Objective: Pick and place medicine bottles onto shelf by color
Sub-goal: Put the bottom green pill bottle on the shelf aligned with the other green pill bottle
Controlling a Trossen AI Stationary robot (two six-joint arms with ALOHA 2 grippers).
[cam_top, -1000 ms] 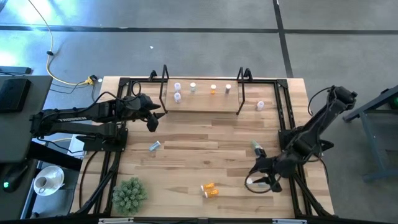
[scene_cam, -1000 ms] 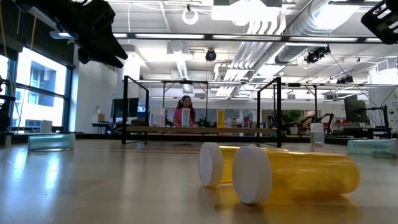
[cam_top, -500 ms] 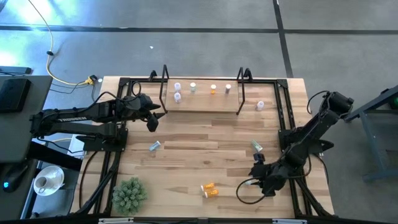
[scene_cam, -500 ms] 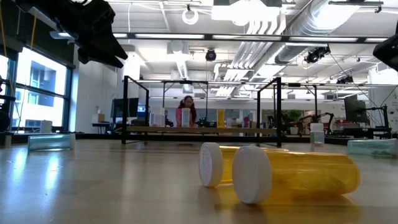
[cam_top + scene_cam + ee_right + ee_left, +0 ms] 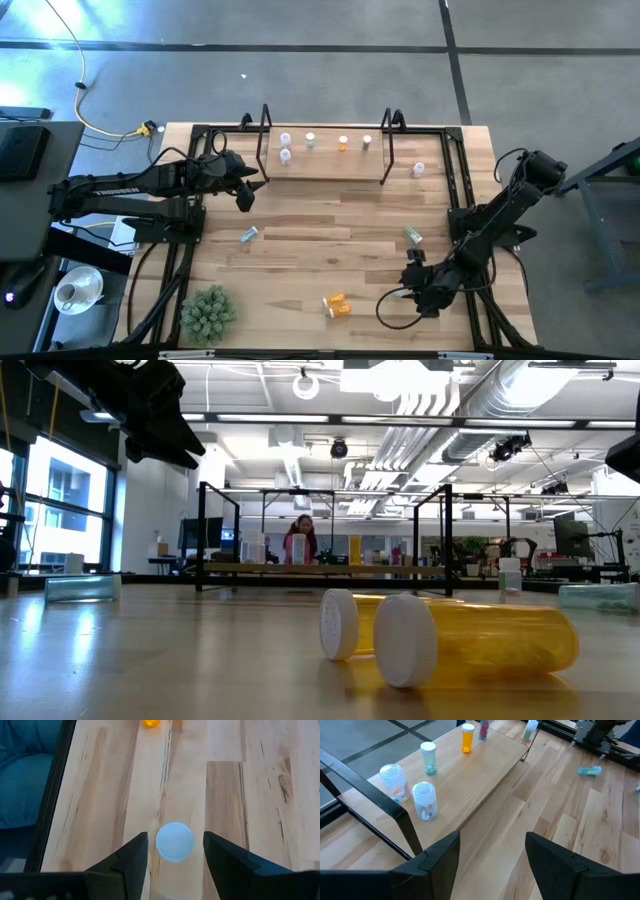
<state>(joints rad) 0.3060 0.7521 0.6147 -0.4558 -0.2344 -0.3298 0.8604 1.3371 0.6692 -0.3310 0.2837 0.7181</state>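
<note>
The shelf (image 5: 325, 160) stands at the table's far side with several bottles upright on it (image 5: 424, 800). Two orange bottles (image 5: 338, 305) lie side by side near the front edge, large in the low view (image 5: 470, 640). A teal bottle (image 5: 412, 236) lies at the right and a bluish one (image 5: 248, 235) at the left. A pale bottle (image 5: 418, 169) stands right of the shelf. My right gripper (image 5: 175, 855) is open low over the table; a round white cap (image 5: 174, 841) shows between its fingers, with a gap on each side. My left gripper (image 5: 492, 855) is open and empty by the shelf's left end.
A green spiky plant ball (image 5: 208, 312) sits at the front left corner. Black frame rails (image 5: 460, 200) run along both sides of the table. A black upright of the shelf (image 5: 395, 812) stands just ahead of my left gripper. A person shows far behind the table (image 5: 297, 540).
My right gripper has gone a little toward the table's left and near edge, toward the orange bottles, and its arm has come lower. The bottles have stayed where they were.
</note>
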